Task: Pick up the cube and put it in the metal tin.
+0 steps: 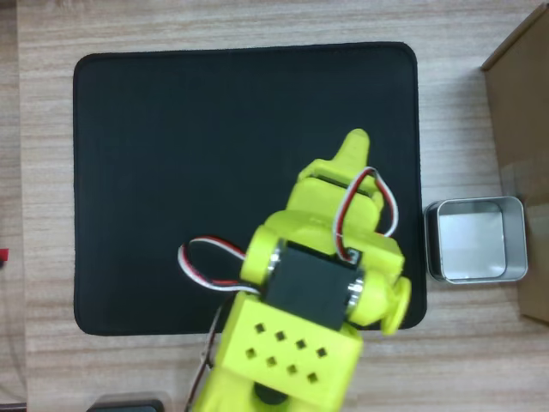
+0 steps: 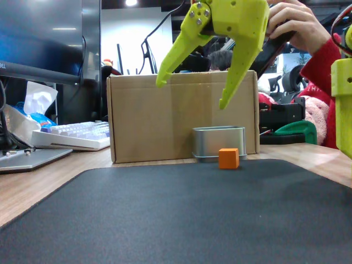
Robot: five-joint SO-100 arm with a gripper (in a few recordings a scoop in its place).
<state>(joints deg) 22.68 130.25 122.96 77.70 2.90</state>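
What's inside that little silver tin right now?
In the overhead view, the metal tin holds nothing, just its shiny grey floor. In the fixed view its wall hides the inside; the cube sits outside, on the mat.

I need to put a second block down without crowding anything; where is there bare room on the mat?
The black rectangular mat is bare from its left edge to the yellow arm, top and bottom. It is crowded toward its right edge: the open yellow end effector hangs there, with the small orange cube below, the shallow silver metal tin just off the mat, and the brown cardboard box beyond.
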